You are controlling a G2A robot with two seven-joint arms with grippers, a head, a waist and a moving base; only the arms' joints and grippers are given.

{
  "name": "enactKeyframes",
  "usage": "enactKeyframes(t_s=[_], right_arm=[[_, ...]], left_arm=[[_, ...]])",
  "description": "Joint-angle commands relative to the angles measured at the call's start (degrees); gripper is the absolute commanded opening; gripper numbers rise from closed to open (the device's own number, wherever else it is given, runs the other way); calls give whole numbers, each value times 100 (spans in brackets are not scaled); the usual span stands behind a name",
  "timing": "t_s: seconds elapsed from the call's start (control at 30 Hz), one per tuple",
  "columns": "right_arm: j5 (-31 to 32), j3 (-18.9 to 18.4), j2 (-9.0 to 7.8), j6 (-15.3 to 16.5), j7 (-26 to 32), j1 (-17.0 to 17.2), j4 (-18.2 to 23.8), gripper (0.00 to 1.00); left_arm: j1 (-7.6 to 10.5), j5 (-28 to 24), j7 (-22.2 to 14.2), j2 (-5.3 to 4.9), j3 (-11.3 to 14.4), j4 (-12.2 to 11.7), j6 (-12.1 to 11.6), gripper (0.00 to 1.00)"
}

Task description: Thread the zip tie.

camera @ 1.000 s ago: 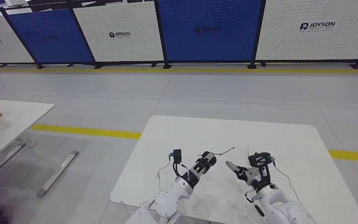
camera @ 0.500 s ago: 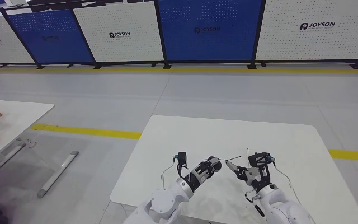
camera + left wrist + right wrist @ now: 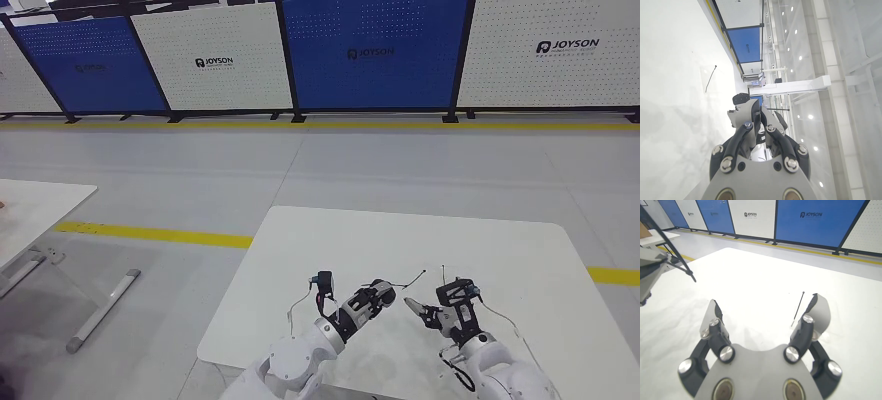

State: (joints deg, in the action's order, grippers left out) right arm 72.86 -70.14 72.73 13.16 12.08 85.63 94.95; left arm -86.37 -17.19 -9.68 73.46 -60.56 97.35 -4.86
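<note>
Top view gave me the table (image 3: 400,235) first, with both arms over its near edge. My left gripper (image 3: 380,290) sat at 9 o'clock from the right gripper (image 3: 424,303). Its fingers were pressed together on one zip tie (image 3: 405,282), and a second tie threaded through its head pointed toward 2 o'clock and passed near the right gripper's spread, empty fingers. A spare tie (image 3: 798,307) lay flat on the table at 1 o'clock from the right gripper, just beside one finger. I judged the risk to lie in the second grasp. The strip looked thin and springy, so a close slightly off line could flick the tip aside or twist it in the left pinch. A low right finger could also drag the spare tie.
</note>
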Motion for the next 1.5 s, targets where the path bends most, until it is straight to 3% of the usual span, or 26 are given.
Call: enactKeyframes(t_s=[0.0,0.33,0.6,0.9,1.1,1.17,1.2,1.23,1.27,1.33,1.47], right_arm=[[-8,10,-26,499,-89,-49,-71,100],[-28,23,-33,614,-113,-53,-116,100],[-779,106,-70,632,-374,-84,-112,100],[-700,86,-79,522,-265,-101,-129,100],[-1051,101,-67,564,-376,-89,-105,100],[-1121,100,-66,565,-375,-105,-124,95],[-1135,105,-65,559,-371,-114,-134,81],[-1147,113,-65,561,-367,-121,-143,56],[-1177,126,-65,592,-353,-130,-160,50],[-1201,147,-67,632,-331,-147,-180,41],[-1216,263,-86,632,-305,-173,-155,36]], left_arm=[[0,0,0,0,0,0,0,0],[0,0,0,0,0,0,0,0],[0,0,0,0,0,0,0,0],[0,0,0,0,0,0,0,0],[0,0,0,0,0,0,0,0],[0,0,0,0,0,0,0,0],[0,0,0,0,0,0,0,0],[0,0,0,0,0,0,0,0],[0,0,0,0,0,0,0,0],[0,0,0,0,0,0,0,0],[0,0,0,0,0,0,0,0]])
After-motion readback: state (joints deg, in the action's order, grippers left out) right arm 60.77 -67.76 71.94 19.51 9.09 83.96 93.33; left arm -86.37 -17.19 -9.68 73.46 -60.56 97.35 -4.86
